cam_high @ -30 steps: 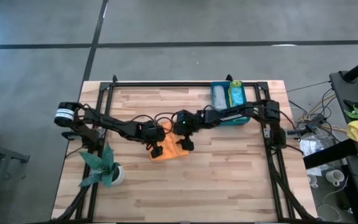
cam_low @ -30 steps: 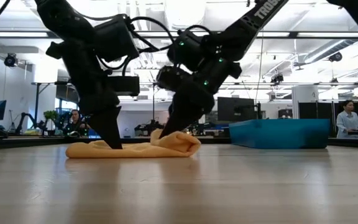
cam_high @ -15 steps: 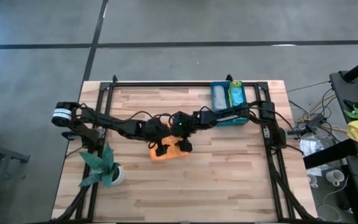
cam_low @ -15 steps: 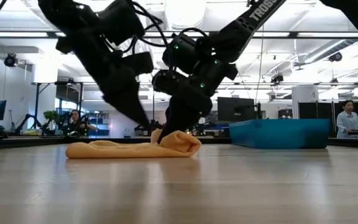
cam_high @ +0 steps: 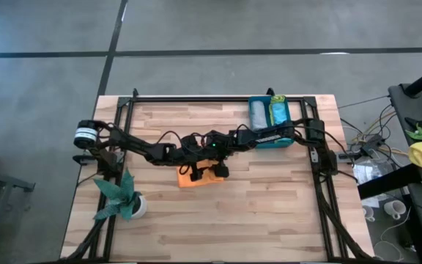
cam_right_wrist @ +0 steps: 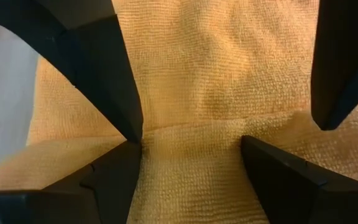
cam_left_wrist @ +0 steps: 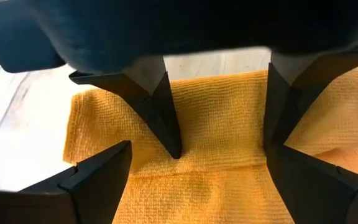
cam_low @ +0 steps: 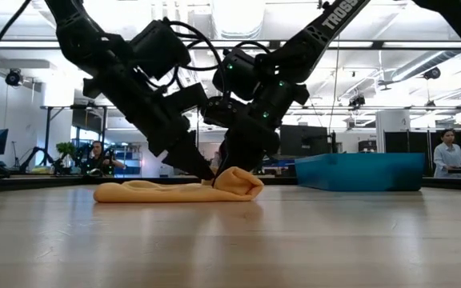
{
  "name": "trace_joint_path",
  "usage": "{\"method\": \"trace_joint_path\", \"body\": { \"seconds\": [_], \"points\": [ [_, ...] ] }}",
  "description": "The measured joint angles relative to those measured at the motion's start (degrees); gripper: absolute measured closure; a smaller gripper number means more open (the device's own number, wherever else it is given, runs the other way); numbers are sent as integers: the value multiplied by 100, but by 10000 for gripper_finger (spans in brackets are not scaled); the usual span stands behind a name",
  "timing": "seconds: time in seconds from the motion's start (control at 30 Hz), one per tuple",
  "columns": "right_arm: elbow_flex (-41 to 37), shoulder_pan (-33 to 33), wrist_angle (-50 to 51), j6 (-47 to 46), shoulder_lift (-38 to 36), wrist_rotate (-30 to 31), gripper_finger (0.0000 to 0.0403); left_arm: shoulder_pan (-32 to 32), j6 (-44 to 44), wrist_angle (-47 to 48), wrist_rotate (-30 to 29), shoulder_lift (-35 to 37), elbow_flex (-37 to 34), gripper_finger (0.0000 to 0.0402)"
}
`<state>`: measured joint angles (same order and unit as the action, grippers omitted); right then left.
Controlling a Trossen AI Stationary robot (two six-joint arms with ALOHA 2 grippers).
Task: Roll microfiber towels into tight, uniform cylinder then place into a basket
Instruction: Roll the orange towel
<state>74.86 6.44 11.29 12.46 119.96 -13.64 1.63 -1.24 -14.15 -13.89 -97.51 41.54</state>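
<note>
left tool point(cam_left_wrist: 219, 152) spread open on orange towel point(cam_left_wrist: 222, 118) | right tool point(cam_right_wrist: 191, 146) likewise | low view: rolled end

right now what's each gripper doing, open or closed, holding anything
Left gripper: open, fingertips down on the orange towel, not clamped on it.
Right gripper: open, fingers straddling the towel's rolled fold, pressing on it; no clear pinch.

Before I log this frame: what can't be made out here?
- High view: most of the orange towel lies under both grippers.
- Low view: the basket wall hides its contents.
- Wrist views: whether the left gripper or right gripper pinches cloth; only open fingers pressing on it show.
</note>
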Motion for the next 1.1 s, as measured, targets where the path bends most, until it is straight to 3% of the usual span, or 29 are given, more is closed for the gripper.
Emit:
{"method": "trace_joint_path", "body": {
  "seconds": [0.13,0.3,0.47,0.57,0.7,1.1],
  "points": [
    [-1,-16,31,-5,-4,11,131,11,-123,186,31,253,-12,49],
    [1,-46,-51,-69,-4,-73,132,108,-400,28,-332,622,-297,49],
    [-12,-33,-163,-51,-2,-59,135,139,-552,-1475,-295,621,-1115,49],
    [-21,-33,-203,-51,2,-47,132,130,-460,-2497,-182,456,-1418,49],
    [-21,-33,-210,-224,4,-47,129,127,-261,-3163,-82,228,-1466,49],
    [-19,-41,-150,-202,-56,-115,129,272,-12,-3559,232,-1099,-1099,49]
  ]
}}
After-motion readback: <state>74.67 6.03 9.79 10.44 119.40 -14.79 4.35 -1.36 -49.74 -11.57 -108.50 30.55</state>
